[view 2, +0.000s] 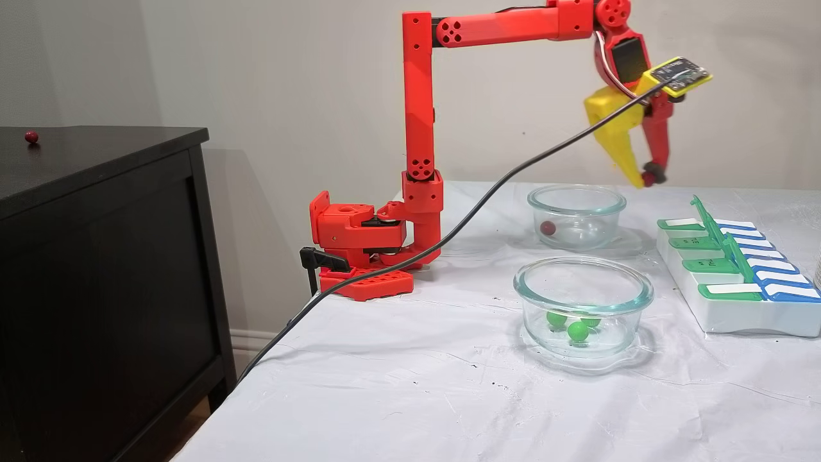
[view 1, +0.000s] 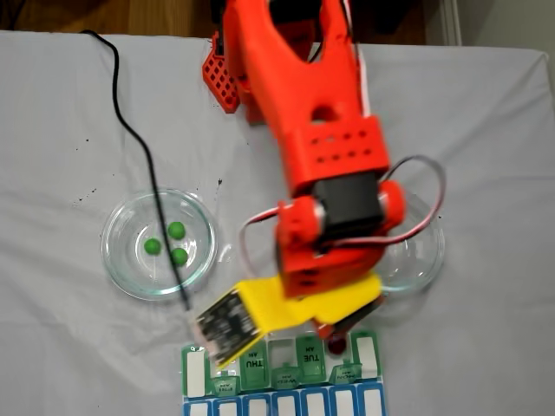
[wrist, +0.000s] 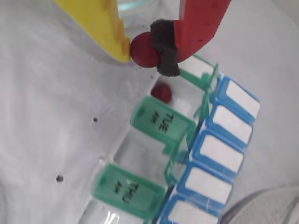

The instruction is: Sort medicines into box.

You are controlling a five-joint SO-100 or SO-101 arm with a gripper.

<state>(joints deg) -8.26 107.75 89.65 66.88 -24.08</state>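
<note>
End effector (wrist: 150, 52) gripped one dark red ball (wrist: 143, 50) above the pill box (view 2: 737, 314) at the table's (view 2: 397, 372) right, another red ball (wrist: 161, 92) lying in an open compartment; three green balls (view 1: 169, 243) sat in the near dish (view 2: 582, 308).

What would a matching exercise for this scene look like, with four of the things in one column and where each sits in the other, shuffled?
Things:
1. green balls
2. held red ball
3. stray red ball
4. loose red ball

Places:
A. on the black cabinet
B. in an open compartment of the pill organizer
C. in the nearer glass dish, side-on fixed view
D. between the fingers of the gripper

Pairs: 1-C, 2-D, 3-A, 4-B
</note>
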